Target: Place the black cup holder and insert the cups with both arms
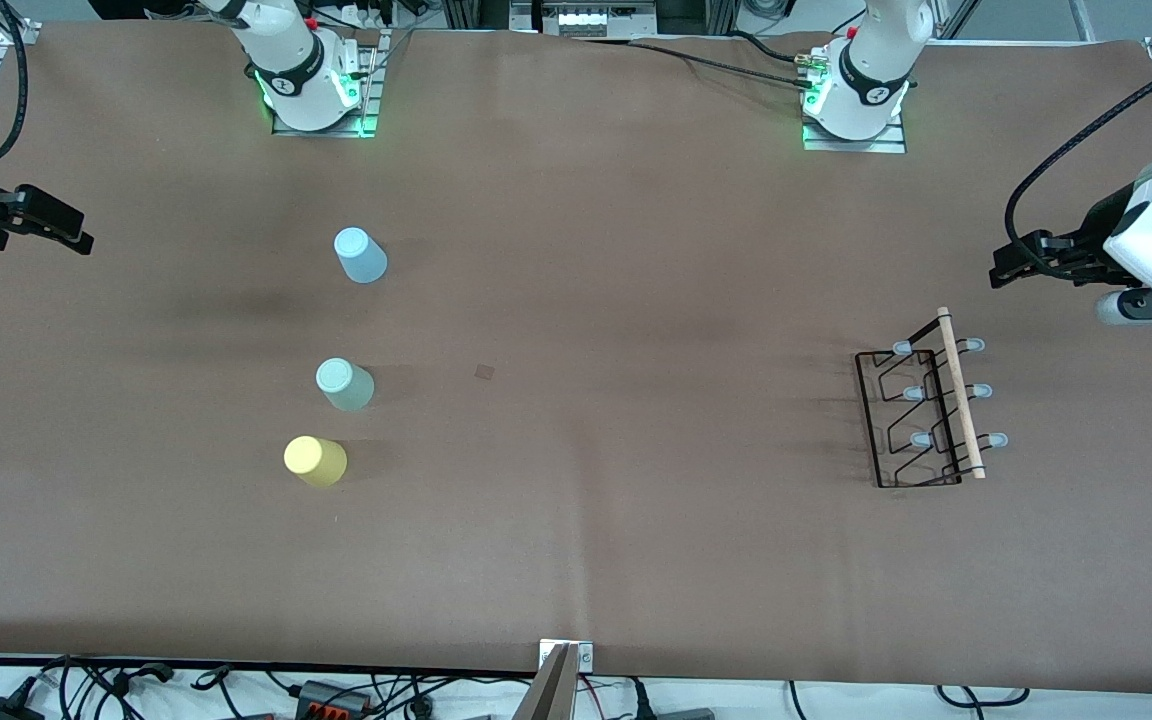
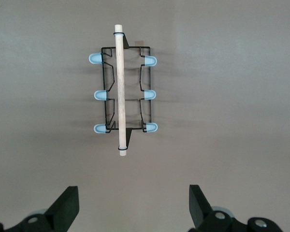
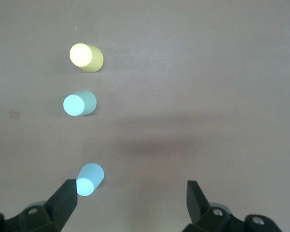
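Holder: black cup holder (image 1: 921,415) stood at the frame's right, rod handle (image 1: 960,392) on top.
Cups: blue cup (image 1: 360,255), grey-green cup (image 1: 344,384), yellow cup (image 1: 315,461) — left of centre.
Grippers: left gripper (image 1: 1011,268) above the holder, right gripper (image 1: 71,232) at the left edge — both wide, empty.
Advice: pinch the rod mid-length.

Black wire rack (image 1: 911,418), wooden rod (image 1: 961,393), seemingly matt plastic cups (image 1: 344,384)
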Tool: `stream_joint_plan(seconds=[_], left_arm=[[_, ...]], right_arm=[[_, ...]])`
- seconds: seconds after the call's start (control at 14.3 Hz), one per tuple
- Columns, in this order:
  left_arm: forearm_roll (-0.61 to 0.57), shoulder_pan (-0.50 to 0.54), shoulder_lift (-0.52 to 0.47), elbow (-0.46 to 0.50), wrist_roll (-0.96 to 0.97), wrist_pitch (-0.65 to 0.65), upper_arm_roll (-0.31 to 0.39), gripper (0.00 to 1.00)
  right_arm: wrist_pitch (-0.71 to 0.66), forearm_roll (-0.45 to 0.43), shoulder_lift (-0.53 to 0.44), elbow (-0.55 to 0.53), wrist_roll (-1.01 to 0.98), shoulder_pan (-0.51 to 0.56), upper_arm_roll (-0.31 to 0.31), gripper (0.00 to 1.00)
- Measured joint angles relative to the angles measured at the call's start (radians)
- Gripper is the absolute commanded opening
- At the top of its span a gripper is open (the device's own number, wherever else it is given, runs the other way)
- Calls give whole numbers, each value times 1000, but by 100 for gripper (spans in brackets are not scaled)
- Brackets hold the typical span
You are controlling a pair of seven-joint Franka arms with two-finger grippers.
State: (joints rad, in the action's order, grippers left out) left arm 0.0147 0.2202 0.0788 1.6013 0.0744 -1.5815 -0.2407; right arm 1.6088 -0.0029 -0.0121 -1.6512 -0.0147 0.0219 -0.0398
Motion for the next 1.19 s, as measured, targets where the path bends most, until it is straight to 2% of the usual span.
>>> stream_joint_plan(seconds=[0.49, 0.98, 1.05, 1.19], left_arm=[[0, 0, -3, 2, 0, 1, 0, 100], [-2, 1, -3, 11, 0, -2, 0, 100], [-16, 1, -3, 24, 0, -22, 1, 100], [-50, 4, 4, 114, 0, -168, 2, 100]], right_arm=[[-11, 0, -12, 0, 0, 0, 0, 100], [-5, 8, 22, 2, 0, 3, -1, 100], [-4, 8, 22, 4, 0, 3, -1, 100], [-1, 8, 21, 6, 0, 4, -1, 100]])
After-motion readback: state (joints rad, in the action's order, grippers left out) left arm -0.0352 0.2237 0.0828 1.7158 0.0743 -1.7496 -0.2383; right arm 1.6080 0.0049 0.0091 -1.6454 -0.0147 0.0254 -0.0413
